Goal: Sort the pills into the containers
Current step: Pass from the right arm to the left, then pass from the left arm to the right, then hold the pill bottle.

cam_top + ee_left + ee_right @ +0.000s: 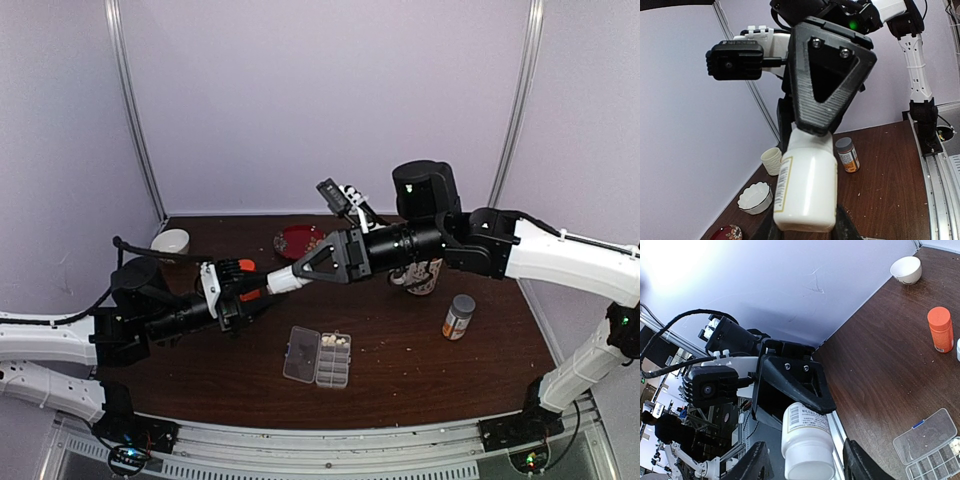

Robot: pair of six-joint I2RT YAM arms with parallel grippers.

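Progress looks early; a small clear plastic pill box (300,353) lies on the dark brown wooden surface (430,385) in front of the arms, its hinged lid folded open to the left; a few cells hold the tiny pale pills (336,343), the rest look bare, though the view is coarse; most of the filling seems left to do.

Both arms meet in the air left of the box over one white plastic bottle (807,190) with a paper label, held sideways; the left claw (805,226) is closed on the bottle's wide base, fingers pressed to its sides; the right claw (807,462) straddles the cap end, fingers parted with a gap either side, gripping nothing; the cap looks in place, so opening it probably comes next.

Counts: one pill box; one held white bottle; one small grey-capped bottle (459,316) right of the box; one orange bottle (940,330); one plain white bowl (905,269); one scalloped white bowl (755,197); one ribbed cream cup (772,160); one red dish (298,240); pills too small to count.
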